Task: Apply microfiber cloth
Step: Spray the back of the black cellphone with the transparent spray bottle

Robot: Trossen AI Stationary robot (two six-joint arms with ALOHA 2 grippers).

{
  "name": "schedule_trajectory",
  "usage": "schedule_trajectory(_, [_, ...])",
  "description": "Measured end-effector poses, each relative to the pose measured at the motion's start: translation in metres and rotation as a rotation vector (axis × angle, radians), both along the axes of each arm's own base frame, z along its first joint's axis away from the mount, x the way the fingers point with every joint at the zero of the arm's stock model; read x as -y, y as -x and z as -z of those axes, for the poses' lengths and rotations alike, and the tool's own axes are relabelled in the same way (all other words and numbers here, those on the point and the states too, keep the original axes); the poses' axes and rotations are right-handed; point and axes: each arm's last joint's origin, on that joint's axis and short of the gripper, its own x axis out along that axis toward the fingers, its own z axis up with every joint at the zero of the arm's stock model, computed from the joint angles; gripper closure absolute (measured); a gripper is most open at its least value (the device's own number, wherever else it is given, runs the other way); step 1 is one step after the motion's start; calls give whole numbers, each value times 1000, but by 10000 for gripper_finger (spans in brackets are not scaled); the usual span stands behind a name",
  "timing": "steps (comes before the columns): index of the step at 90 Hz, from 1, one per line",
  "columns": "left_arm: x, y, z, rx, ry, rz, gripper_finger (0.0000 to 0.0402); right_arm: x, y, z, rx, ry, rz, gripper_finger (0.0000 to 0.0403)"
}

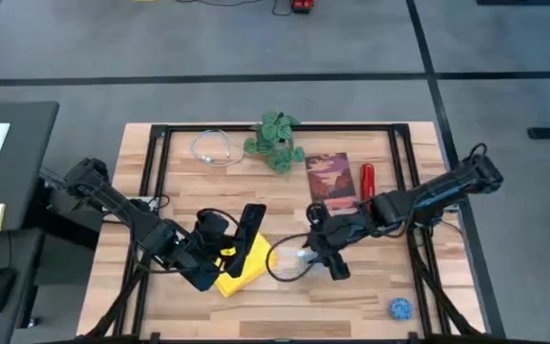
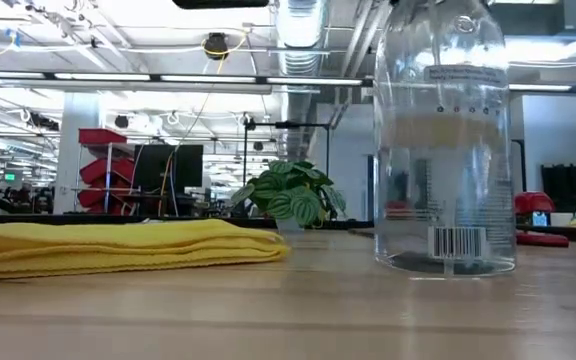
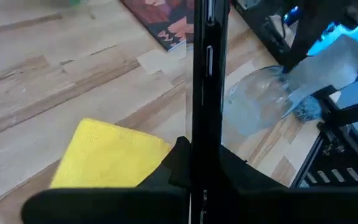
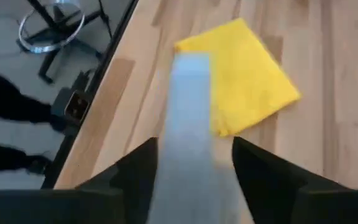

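The yellow microfiber cloth (image 1: 244,266) lies folded flat on the table's near middle (image 2: 118,245) (image 3: 107,155) (image 4: 247,81). My left gripper (image 1: 216,252) (image 3: 194,171) is at the cloth's left edge, shut on a black phone (image 1: 248,227) that reaches out over the cloth. My right gripper (image 1: 315,250) (image 4: 194,155) is just right of the cloth, shut on a clear plastic bottle (image 2: 448,140) (image 3: 257,106). In the low view the bottle stands upright. My left gripper pinches the black phone between its two fingers at the phone's near end (image 3: 197,146). The fingers run along the phone's length. The phone shows edge-on and points away toward the table's far right, over the cloth. My right gripper has the clear bottle (image 4: 188,118) between its two fingers, one finger on each side of its body. In the low view the bottle stands upright with its base (image 2: 446,265) down at the table. That view does not show the fingers.
A potted plant (image 1: 275,141), a coiled white cable (image 1: 213,148), a reddish book (image 1: 330,179) and a red cylinder (image 1: 368,180) lie at the table's far side. A small blue ball (image 1: 401,308) sits near the front right corner. Black frame rails (image 1: 156,182) run along both sides.
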Motion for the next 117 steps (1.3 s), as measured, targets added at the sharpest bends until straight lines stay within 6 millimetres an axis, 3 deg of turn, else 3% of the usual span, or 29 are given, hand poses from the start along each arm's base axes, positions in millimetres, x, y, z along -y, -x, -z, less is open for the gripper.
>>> schedule_trajectory(8, [7,-4,15,-5,14,-7,397,2,10,-7,12,26,19,322])
schedule_trajectory(41, [16,-7,83,-221,-116,-25,400,35,57,-37,-8,107,163,322])
schedule_trajectory(72, [14,-2,136,-205,-51,-37,401,71,92,-50,-67,127,319,322])
schedule_trajectory(94, [12,3,148,-248,-21,-6,399,85,92,-46,-136,157,378,320])
schedule_trajectory(117, [12,3,148,-259,-19,13,398,85,90,-46,-133,155,380,230])
